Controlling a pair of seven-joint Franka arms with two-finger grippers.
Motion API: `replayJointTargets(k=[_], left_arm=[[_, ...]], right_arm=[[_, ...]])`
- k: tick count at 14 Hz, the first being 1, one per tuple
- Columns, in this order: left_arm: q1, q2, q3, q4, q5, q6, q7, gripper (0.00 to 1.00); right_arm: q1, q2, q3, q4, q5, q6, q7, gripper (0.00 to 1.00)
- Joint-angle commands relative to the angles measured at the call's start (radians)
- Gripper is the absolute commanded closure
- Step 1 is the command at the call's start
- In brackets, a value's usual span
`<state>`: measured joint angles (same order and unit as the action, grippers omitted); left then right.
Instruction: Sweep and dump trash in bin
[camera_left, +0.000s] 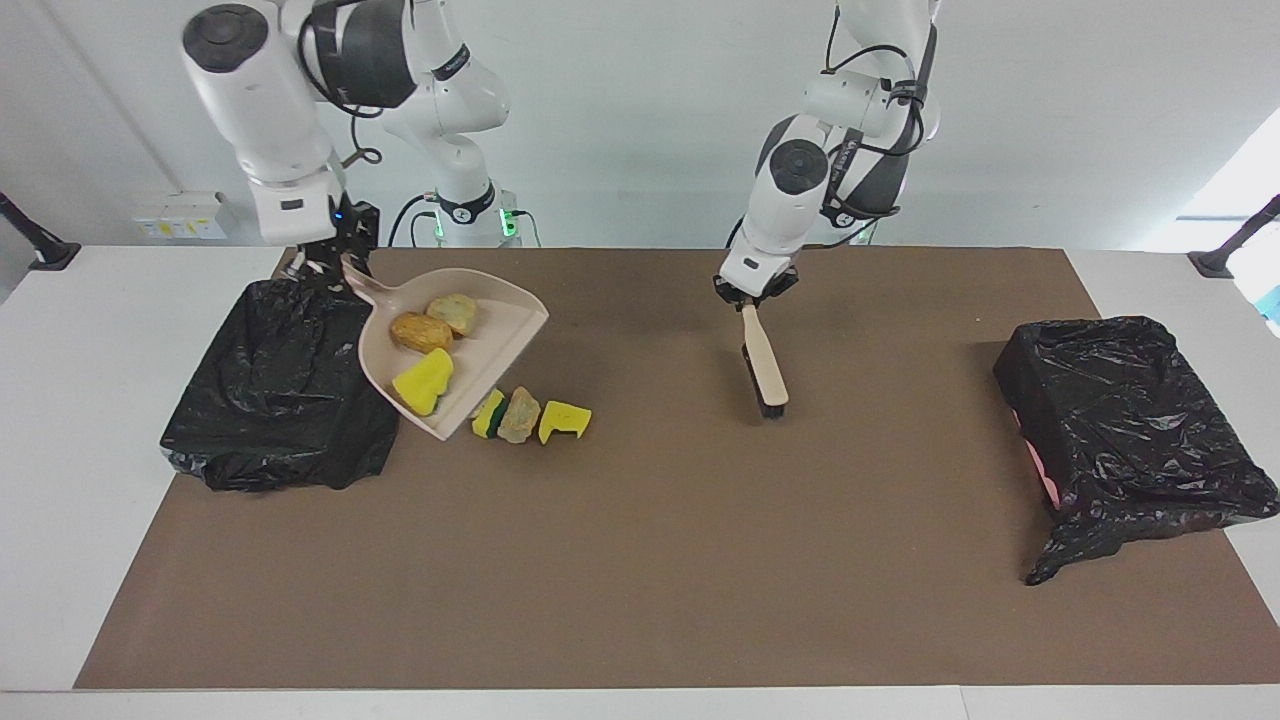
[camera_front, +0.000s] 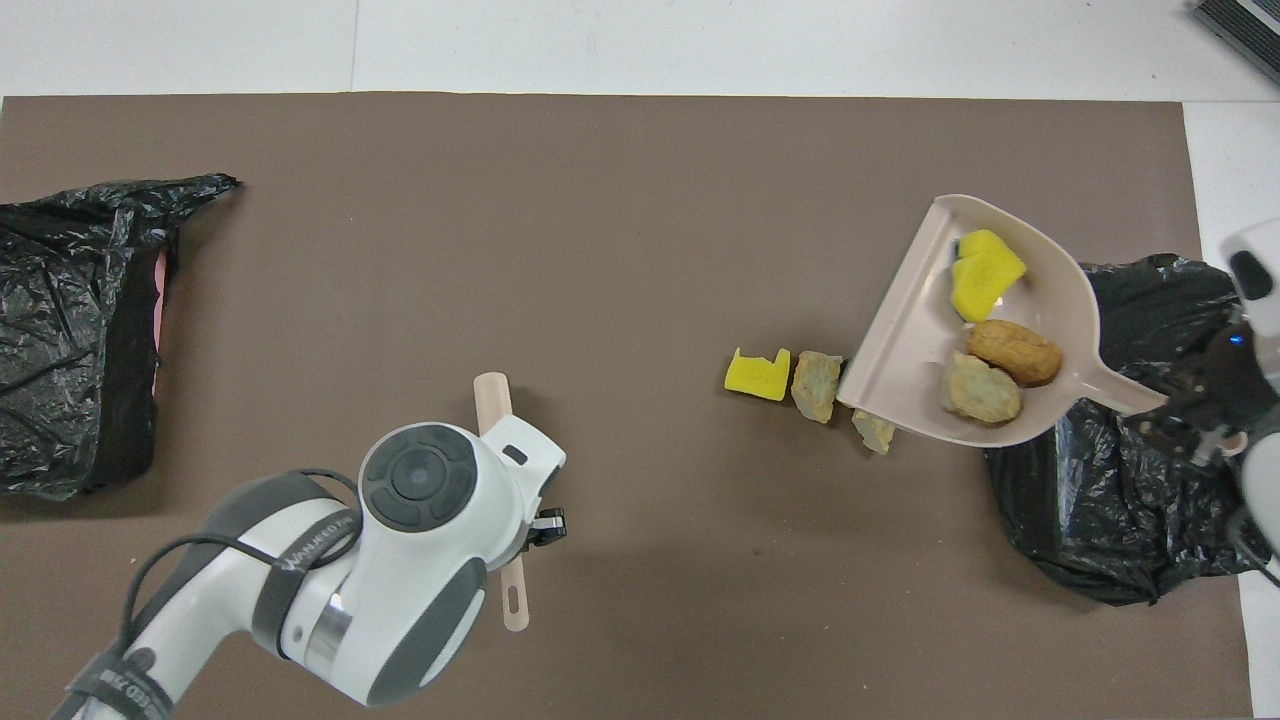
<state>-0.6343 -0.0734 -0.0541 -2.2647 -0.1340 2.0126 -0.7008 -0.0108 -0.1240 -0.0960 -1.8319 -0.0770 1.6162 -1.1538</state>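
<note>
The facing view shows the green-sided chunk (camera_left: 488, 415) on the mat, which the dustpan (camera_left: 505, 330) hides from overhead. The right gripper (camera_left: 335, 262), clamped on the dustpan's handle, holds it raised over the bin (camera_left: 280, 400) edge, carrying three chunks (camera_left: 435, 340). Three more chunks (camera_front: 790, 375) lie beside it. The left gripper (camera_left: 752, 295) grips the brush (camera_left: 765, 365), its arm bent downward mid-table.

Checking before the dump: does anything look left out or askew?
Yes. Several sponge chunks lie on the mat beside the raised dustpan, unswept, while the right hand carries only three chunks toward the black-bagged bin.
</note>
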Motion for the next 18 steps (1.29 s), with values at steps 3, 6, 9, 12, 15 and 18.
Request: replayJointTargets(k=[3,6,9,12,15,18], left_arm=[[-0.16,-0.037,0.016,-0.14,0.013,0.162,-0.135,1.0],[-0.163,-0.048,0.016,-0.156,-0.009,0.17,-0.123,1.0],[-0.105,-0.016,0.019,-0.115,-0.012,0.158,-0.086,0.0],[-0.001,0.01,0.019,-0.053,-0.01,0.149,0.006,0.0],[0.12,0.056,0.019,0.037,-0.01,0.105,0.154,0.0],[0.208,0.145,0.023,0.21,0.0,-0.032,0.231,0.0]], right_arm=[[-0.266,-0.014,-0.002,-0.01,-0.058,0.05,-0.373,1.0],[-0.32,-0.016,-0.004,-0.02,-0.199,0.134,-0.484,1.0],[-0.35,0.0,-0.004,-0.082,-0.332,0.241,-0.497,1.0],[-0.324,-0.005,0.004,-0.119,-0.45,0.297,-0.498,1.0],[-0.281,-0.009,0.004,-0.197,-0.582,0.352,-0.497,1.0],[-0.224,-0.009,0.006,-0.208,-0.703,0.357,-0.5,1.0]])
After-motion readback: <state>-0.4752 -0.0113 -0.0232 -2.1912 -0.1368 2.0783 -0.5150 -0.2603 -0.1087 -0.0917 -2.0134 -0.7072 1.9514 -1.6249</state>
